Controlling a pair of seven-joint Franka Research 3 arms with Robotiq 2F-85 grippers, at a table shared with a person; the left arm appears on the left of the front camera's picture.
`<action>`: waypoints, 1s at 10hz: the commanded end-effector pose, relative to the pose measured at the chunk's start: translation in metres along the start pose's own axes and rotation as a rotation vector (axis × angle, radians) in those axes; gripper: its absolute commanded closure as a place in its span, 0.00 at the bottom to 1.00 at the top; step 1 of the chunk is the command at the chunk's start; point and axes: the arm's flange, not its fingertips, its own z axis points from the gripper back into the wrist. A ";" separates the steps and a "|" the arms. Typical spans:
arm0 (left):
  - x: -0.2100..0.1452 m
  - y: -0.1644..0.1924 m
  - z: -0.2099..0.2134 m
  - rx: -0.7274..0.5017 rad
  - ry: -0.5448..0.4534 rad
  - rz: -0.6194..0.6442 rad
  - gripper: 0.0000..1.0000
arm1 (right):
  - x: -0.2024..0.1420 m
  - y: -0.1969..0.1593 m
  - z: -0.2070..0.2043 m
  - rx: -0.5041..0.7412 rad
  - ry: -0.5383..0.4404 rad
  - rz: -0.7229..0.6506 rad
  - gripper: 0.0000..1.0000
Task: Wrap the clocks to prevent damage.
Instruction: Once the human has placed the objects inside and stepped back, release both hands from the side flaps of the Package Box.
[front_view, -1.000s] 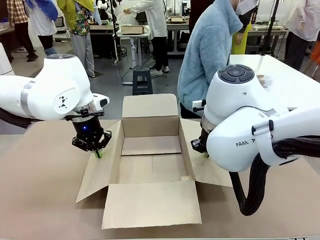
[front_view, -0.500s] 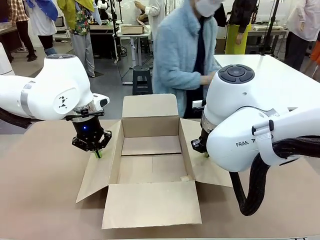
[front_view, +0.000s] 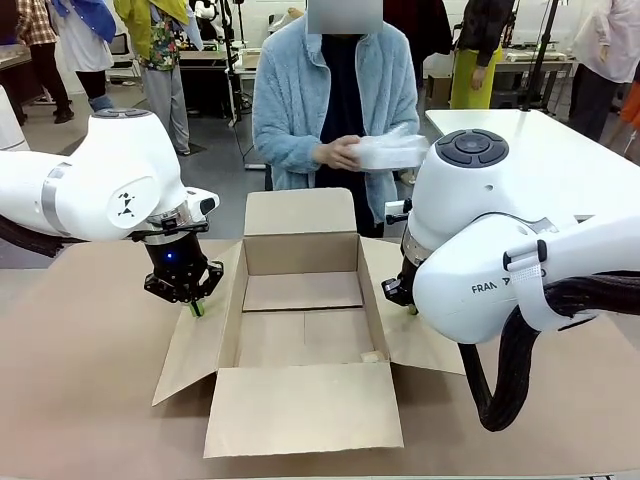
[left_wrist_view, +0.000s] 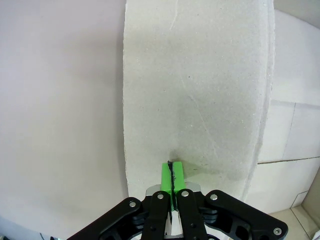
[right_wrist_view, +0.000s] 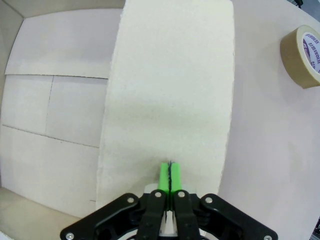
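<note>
While a person stands at the table's far edge with both hands (front_view: 340, 153) closed around a white bundle (front_view: 392, 150) of soft wrapping at chest height, an open cardboard box (front_view: 302, 255) sits at the middle of the table (front_view: 80, 380), its near, left and right flaps spread outward and its far flap standing up. Whether the bundle has a clock inside cannot be told; the wrapping hides whatever it covers. It is above the far edge, just beyond the box's far flap and apart from it.

The left gripper (front_view: 197, 308) points down at the box's left flap (front_view: 195, 345). In the left wrist view, that gripper (left_wrist_view: 172, 172) has its green pads pressed flat together with nothing between them, and their tips are at the surface of the flap (left_wrist_view: 195, 100).

The right gripper (front_view: 412, 308) stands likewise at the right flap (front_view: 400, 330), largely hidden in the front view behind its own arm. From the right wrist view, this gripper (right_wrist_view: 170, 175) is fully closed and empty, its tips down on the flap (right_wrist_view: 170, 75).

A roll of brown tape (right_wrist_view: 303, 56) lies flat on the table beyond the right flap, toward the table's right edge, well apart from the gripper.
</note>
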 end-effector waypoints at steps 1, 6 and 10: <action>0.000 0.000 -0.001 0.000 0.001 0.001 1.00 | 0.000 0.000 0.000 -0.001 0.002 -0.002 0.99; 0.000 0.000 -0.001 0.000 0.001 0.001 1.00 | 0.000 0.000 0.000 -0.001 0.002 -0.002 0.99; 0.000 0.000 -0.001 0.000 0.001 0.001 1.00 | 0.000 0.000 0.000 -0.001 0.002 -0.002 0.99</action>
